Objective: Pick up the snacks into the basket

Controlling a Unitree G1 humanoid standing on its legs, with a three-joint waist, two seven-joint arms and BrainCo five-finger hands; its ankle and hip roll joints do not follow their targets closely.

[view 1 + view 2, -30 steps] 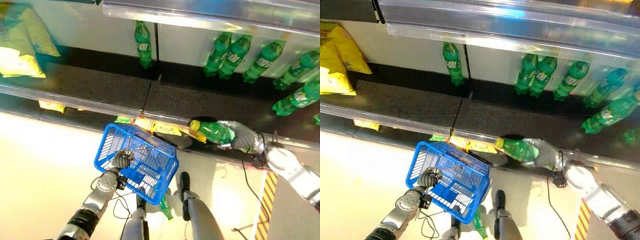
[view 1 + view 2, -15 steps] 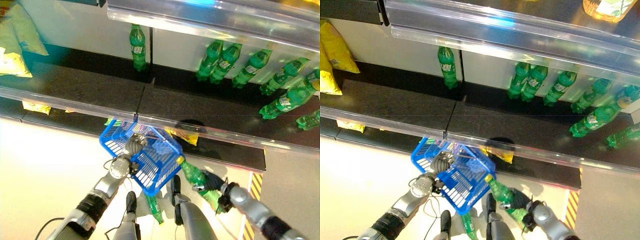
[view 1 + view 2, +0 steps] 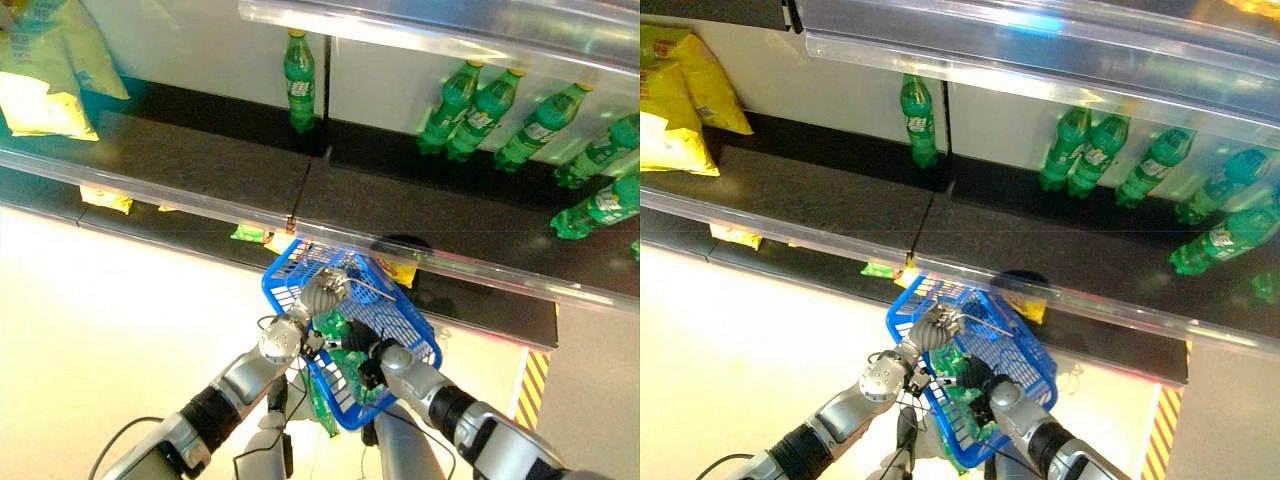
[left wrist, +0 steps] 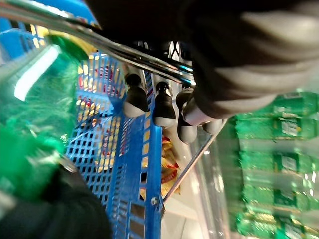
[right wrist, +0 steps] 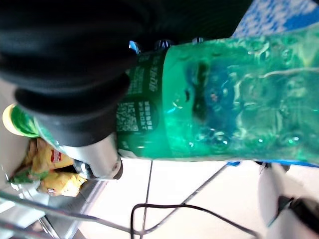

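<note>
The left hand (image 3: pixel 318 296) has its fingers (image 4: pixel 164 105) curled round the wire handle (image 3: pixel 365 289) of the blue basket (image 3: pixel 410 340), carrying it just in front of the lower shelf (image 3: pixel 200 165). The right hand (image 3: pixel 365 355) reaches down over the basket with a green bottle (image 5: pixel 224 112) clamped in its grip, thumb wrapped across the label; the bottle is over the basket's opening, not yet down against the mesh. Judging by the look of it, that bottle is full, so fairly heavy, rigid, and its smooth plastic is slippery; the labelled middle, where the hand has it, is the sensible place to hold. More green bottles (image 3: pixel 1095 155) lean along the shelf's back wall, and yellow snack bags (image 3: pixel 45 75) lie at its far left.
</note>
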